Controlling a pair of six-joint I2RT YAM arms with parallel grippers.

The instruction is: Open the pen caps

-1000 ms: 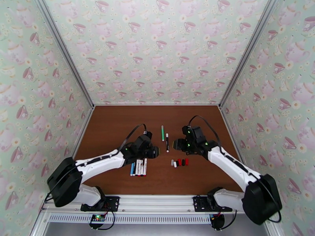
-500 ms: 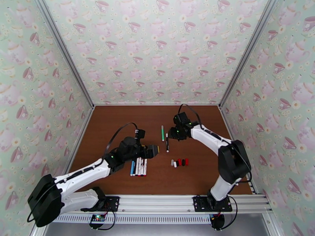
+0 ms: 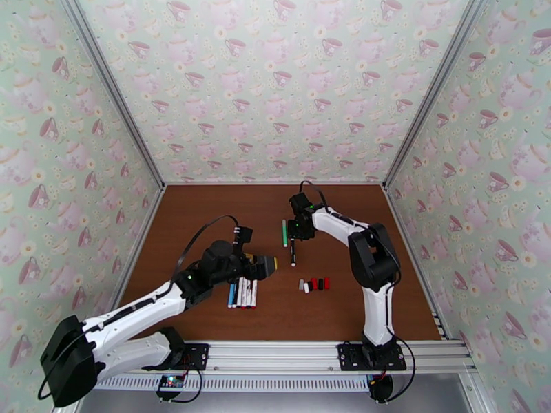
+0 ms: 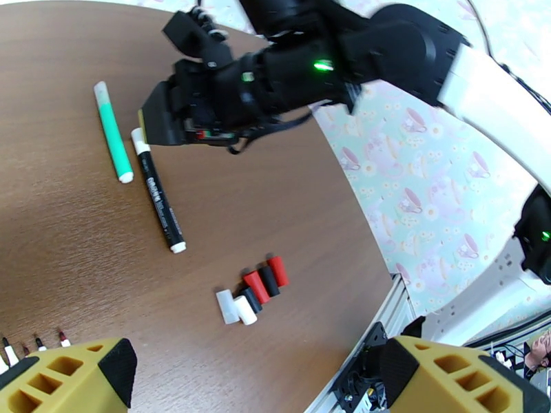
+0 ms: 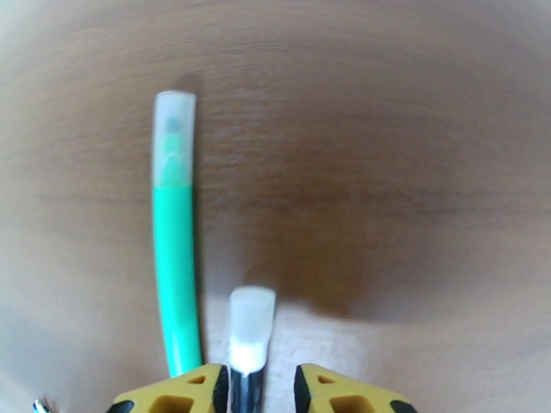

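Note:
A black pen point(image 3: 293, 251) with a white cap point(image 5: 251, 314) lies mid-table beside a green pen point(image 3: 284, 233) with a pale cap point(image 5: 172, 142). My right gripper point(image 3: 295, 233) is low over the black pen's capped end. Its yellow fingers point(image 5: 172, 394) straddle the barrel just behind the cap, narrowly open, with a small gap on the right side. Several loose pen caps point(image 3: 314, 284), red, black and white, lie in a short row nearer the front. My left gripper point(image 3: 269, 264) hovers wide open and empty, looking toward those caps point(image 4: 253, 290) and the black pen point(image 4: 158, 201).
A row of several uncapped pens point(image 3: 242, 292) lies just under and in front of the left gripper, their tips point(image 4: 34, 341) showing at the left wrist view's lower edge. The right arm point(image 4: 386, 49) stretches over the table's right half. Walls close three sides.
The right arm moved from beside the black pen to over its capped end, its jaws narrowing around the barrel. The left gripper opened wide, staying near the pen row.

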